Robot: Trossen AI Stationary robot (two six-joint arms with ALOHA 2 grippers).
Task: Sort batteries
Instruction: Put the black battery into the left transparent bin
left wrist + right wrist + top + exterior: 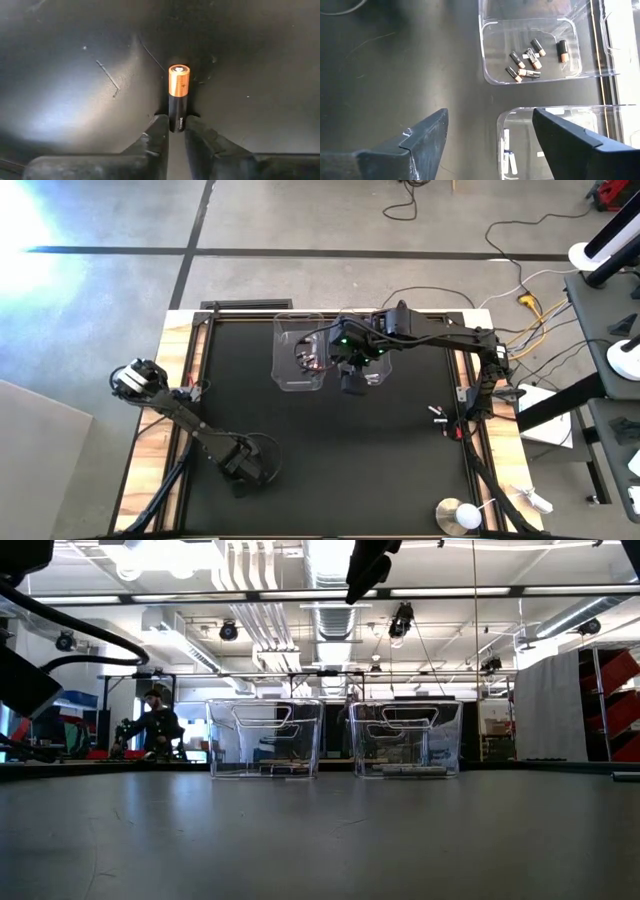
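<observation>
Black table mat [330, 450] carries two clear tubs: left tub [298, 355] holds dark copper-tipped batteries [526, 61]; right tub [560, 140], just beside left tub, holds white batteries [506, 150]. Right gripper [490, 140] hangs above right tub, fingers wide apart, empty. Left gripper [176, 131], well apart from tubs at mat's near-left, clamps black-and-copper battery [178, 95] between fingertips. Loose batteries [438, 418] lie right of tubs.

High view: straight down over the whole table [330, 440]. Low view: level with the tabletop, facing two clear tubs [265, 738] and the room behind. Left wrist view: very close to the dark mat. Right wrist view: downward from above the tubs [530, 45], which the high and low views share.
</observation>
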